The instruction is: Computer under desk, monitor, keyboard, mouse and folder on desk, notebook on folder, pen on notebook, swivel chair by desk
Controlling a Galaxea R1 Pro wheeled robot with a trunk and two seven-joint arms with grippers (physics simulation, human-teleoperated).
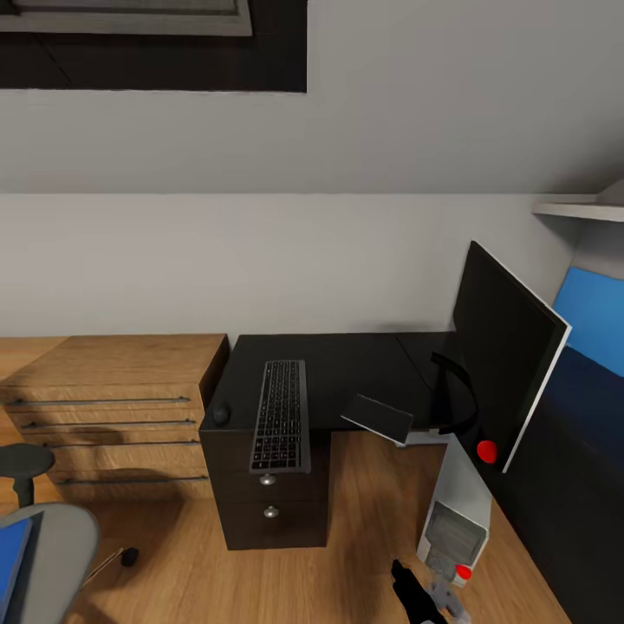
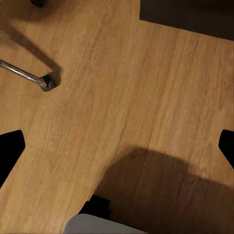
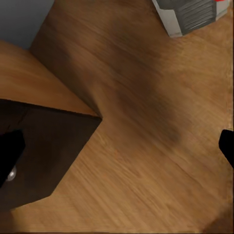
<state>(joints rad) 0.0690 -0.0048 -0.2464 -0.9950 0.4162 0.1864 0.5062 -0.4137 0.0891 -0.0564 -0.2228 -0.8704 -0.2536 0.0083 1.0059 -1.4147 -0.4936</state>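
Both jaws gape empty over the floor; next, lift the folder from the swivel chair to the tabletop.

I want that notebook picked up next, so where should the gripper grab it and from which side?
Probably best by the notebook's front edge, which juts past the desk's front lip over the floor. Coming from the open floor side, one finger could slide under the overhang and one over it. It lies thin and flat, so a top-down pinch looks harder. The monitor crowds its right side.
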